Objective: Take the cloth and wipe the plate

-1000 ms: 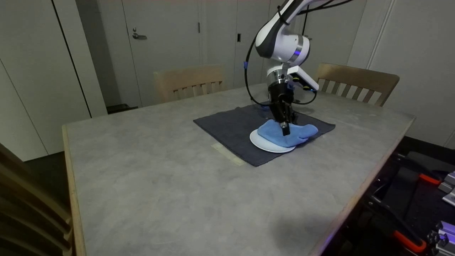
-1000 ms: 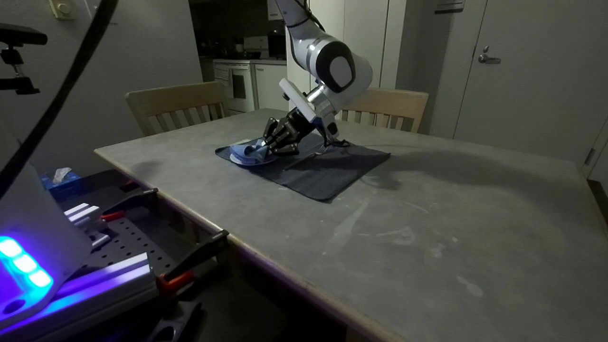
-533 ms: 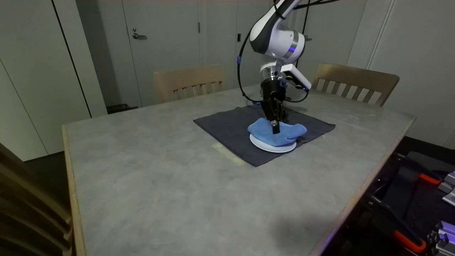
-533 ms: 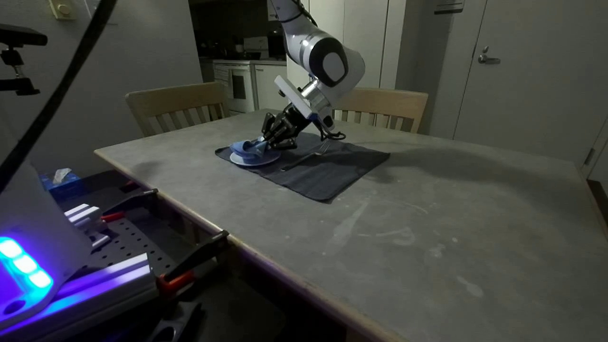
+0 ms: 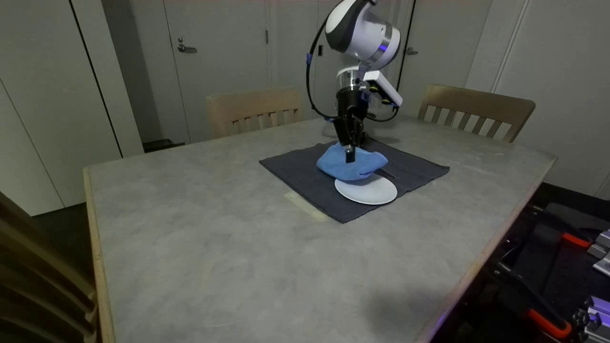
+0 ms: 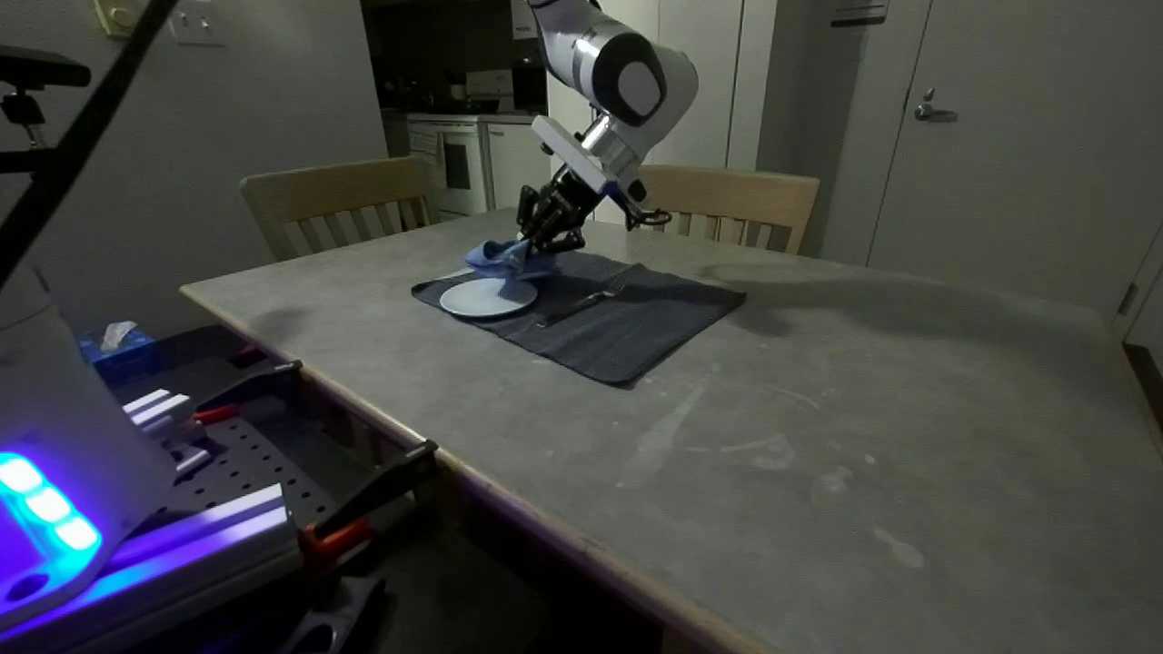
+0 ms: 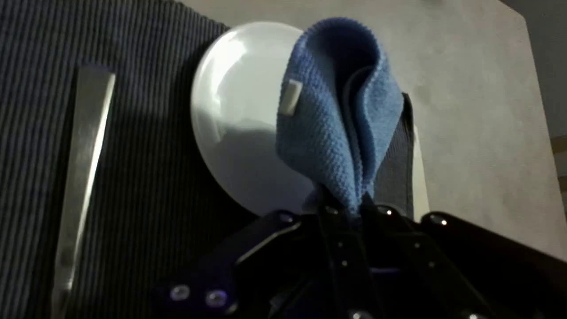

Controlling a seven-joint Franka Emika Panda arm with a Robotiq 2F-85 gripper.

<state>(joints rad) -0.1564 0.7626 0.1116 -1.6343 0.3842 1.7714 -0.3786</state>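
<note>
The light-blue cloth is bunched in my gripper; it shows in both exterior views [image 5: 339, 166] [image 6: 495, 262] and in the wrist view [image 7: 310, 133]. My gripper [image 7: 354, 210] is shut on the cloth, which sticks out beyond the fingertips in a folded loop. The gripper also shows in both exterior views [image 5: 350, 153] [image 6: 529, 243]. The round white plate [image 5: 369, 192] lies flat on the dark mat, and it also shows in an exterior view [image 6: 488, 299] and the wrist view [image 7: 248, 97]. The cloth hangs above the plate's far side, apparently clear of it, and hides part of it in the wrist view.
A dark grey mat [image 6: 627, 350] lies under the plate on the grey table [image 5: 214, 247]. A metal fork [image 6: 581, 306] lies on the mat beside the plate; its handle shows in the wrist view [image 7: 84, 155]. Wooden chairs [image 5: 479, 105] stand round the table.
The gripper has carried the cloth up and off the plate, toward the plate's far side in an exterior view. Most of the plate now shows. The plate has not moved.
</note>
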